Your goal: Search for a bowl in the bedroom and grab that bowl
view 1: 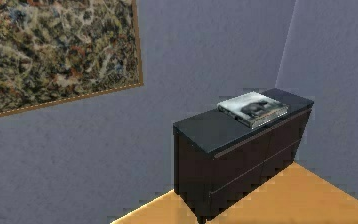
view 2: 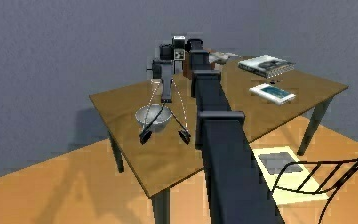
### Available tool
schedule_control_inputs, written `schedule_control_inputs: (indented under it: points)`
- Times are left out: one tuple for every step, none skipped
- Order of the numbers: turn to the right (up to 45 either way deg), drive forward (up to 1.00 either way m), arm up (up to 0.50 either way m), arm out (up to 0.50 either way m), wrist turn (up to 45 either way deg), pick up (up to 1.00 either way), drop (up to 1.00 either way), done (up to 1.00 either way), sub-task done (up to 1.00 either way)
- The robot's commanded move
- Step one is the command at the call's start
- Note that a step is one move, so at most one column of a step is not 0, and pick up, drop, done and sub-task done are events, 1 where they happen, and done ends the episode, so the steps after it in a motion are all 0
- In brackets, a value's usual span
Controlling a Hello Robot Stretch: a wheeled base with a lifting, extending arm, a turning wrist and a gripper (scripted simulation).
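**On the wooden table [view 2: 137,170], right at our gripper [view 2: 165,137]: a small grey bowl [view 2: 152,118]**

On that table the bowl sits toward the arm side view's left, a round grey thing resting flat on the wood. Our gripper's two thin fingers [view 2: 179,110] slant down on either side of it, so the bowl shows between them. It sits on the tabletop, and the gripper doesn't have hold of anything. The fingers are set wide open, but whether they touch the bowl, we honestly can't say.

Behind the fingers is the gripper's dark body with the two white marker squares [view 2: 177,45]. Our arm [view 2: 222,140] runs as a dark square bar from the bottom edge up across the table.

Further along the tabletop to the right lie a couple of flat books. One with a teal cover [view 2: 274,94] is nearer the table edge, and a paler one [view 2: 265,66] lies beyond it. A dark wire-backed chair [view 2: 322,180] stands at the bottom right, over a pale mat [view 2: 272,160] on the orange wood floor [view 2: 47,190]. The wall [view 2: 47,60] behind is blue-grey.

Over in the forward view we've got a black dresser [view 1: 242,160] standing in the room's corner, with a book or magazine [view 1: 252,107] lying on top. A big speckled painting [view 1: 57,50] in a wooden frame hangs on the wall at the upper left.
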Motion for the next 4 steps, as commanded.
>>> schedule_control_inputs:
  points:
    - [0.0, 0.00, 0.00, 0.00, 45.0, 0.00, 0.00, 0.00, 0.00]
    - [0.0, 0.00, 0.00, 0.00, 45.0, 0.00, 0.00, 0.00, 0.00]
    - [0.0, 0.00, 0.00, 0.00, 45.0, 0.00, 0.00, 0.00, 0.00]
    - [0.0, 0.00, 0.00, 0.00, 18.0, 0.00, 0.00, 0.00, 0.00]
